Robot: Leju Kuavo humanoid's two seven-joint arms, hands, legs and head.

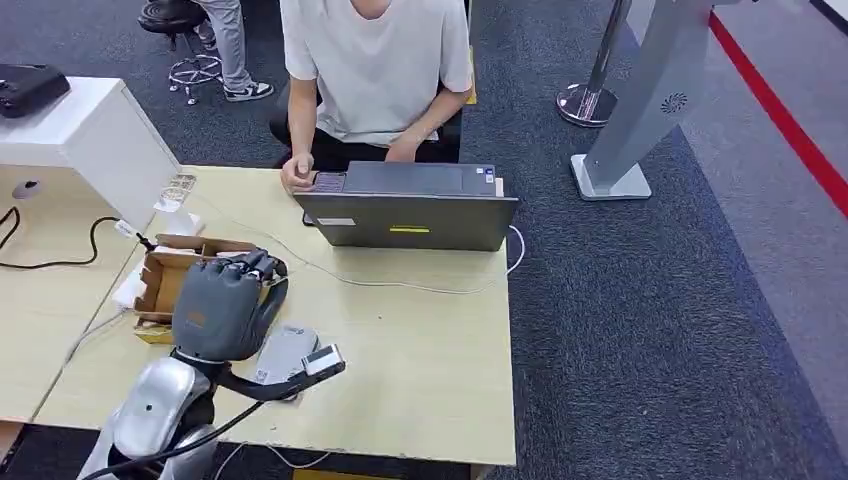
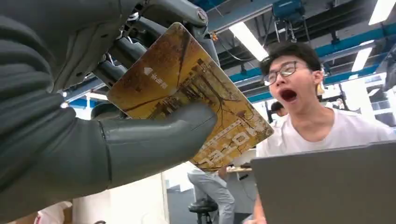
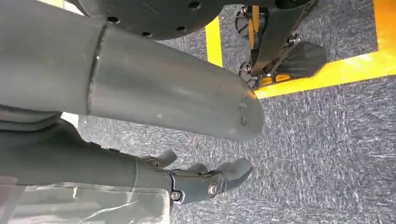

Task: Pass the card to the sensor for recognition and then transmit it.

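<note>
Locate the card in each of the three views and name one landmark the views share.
Head view: the card cannot be made out; the left hand covers it.
Left wrist view: card at centre, pinched between thumb and fingers.
Right wrist view: not in it; the right hand hangs over carpet.
Shared landmark: the laptop, also in the left wrist view.

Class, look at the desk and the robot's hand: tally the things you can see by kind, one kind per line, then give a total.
Laptop: 1
Cardboard box: 1
Card held by the left hand: 1
Grey reader: 1
Total: 4
</note>
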